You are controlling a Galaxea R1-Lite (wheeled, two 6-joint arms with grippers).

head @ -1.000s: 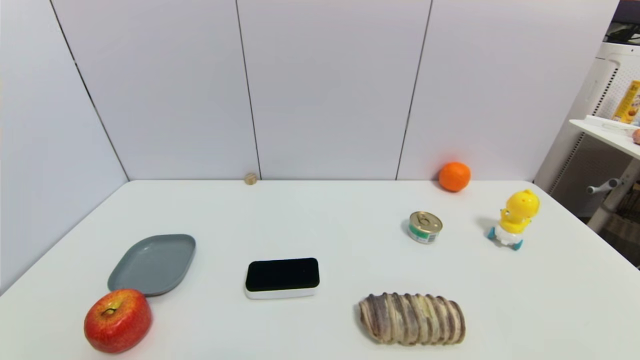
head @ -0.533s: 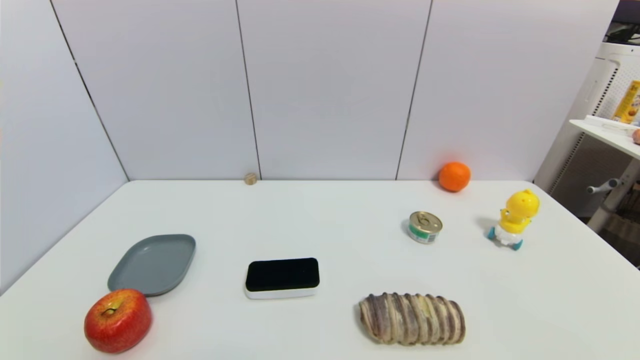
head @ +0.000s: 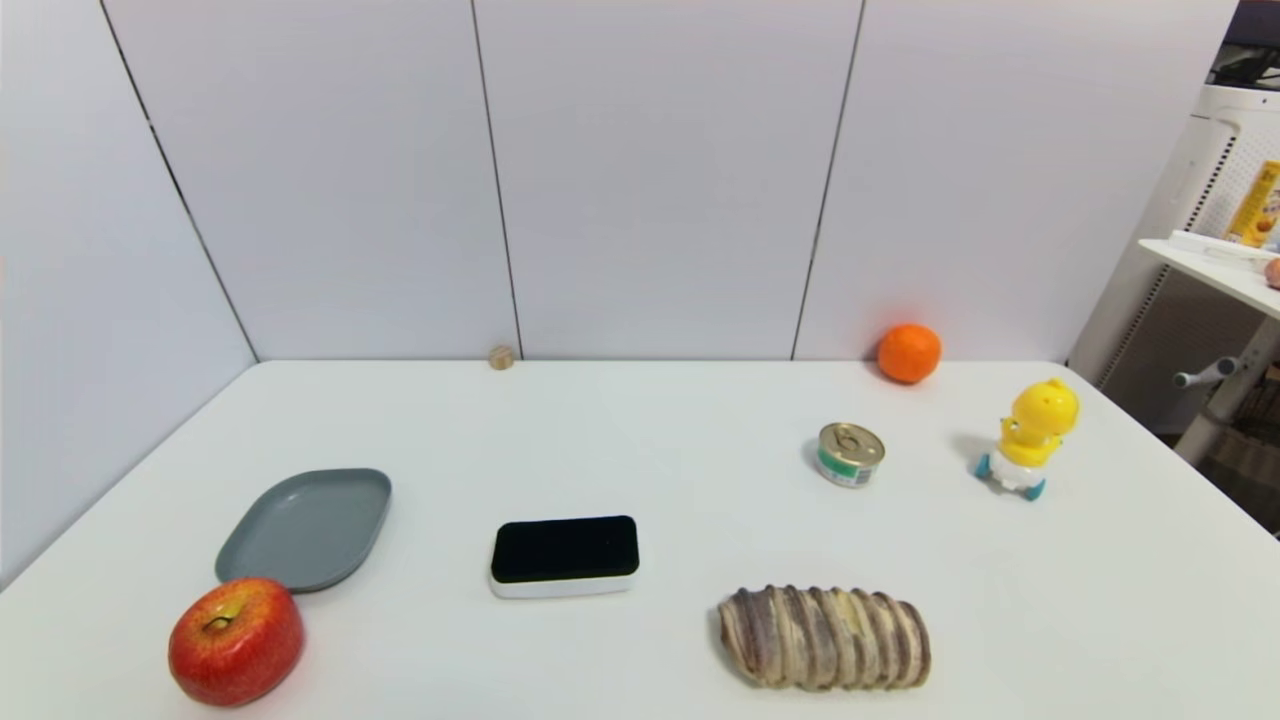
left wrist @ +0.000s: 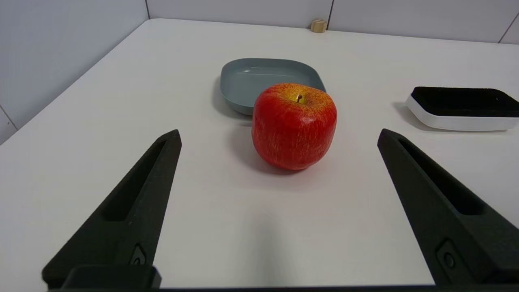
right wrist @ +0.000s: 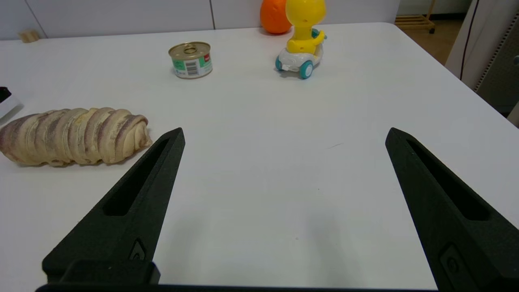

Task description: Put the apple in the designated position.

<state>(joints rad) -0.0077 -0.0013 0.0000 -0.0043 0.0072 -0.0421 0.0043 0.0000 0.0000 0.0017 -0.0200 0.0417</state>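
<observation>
The red apple [head: 236, 642] stands upright on the white table at the near left, its stem up. It touches or nearly touches the near edge of an empty grey plate [head: 306, 528]. In the left wrist view the apple [left wrist: 294, 125] sits just beyond my left gripper [left wrist: 279, 136], which is open with nothing between its fingers, and the grey plate [left wrist: 259, 77] lies right behind the apple. My right gripper [right wrist: 284, 134] is open over bare table at the near right. Neither arm shows in the head view.
A black-topped white eraser block [head: 565, 556] lies mid-table, a striped bread loaf [head: 825, 638] to its right. Farther back stand a small tin can [head: 850, 454], a yellow duck toy [head: 1030, 438], an orange [head: 909, 353] and a small wooden block [head: 501, 357] by the wall.
</observation>
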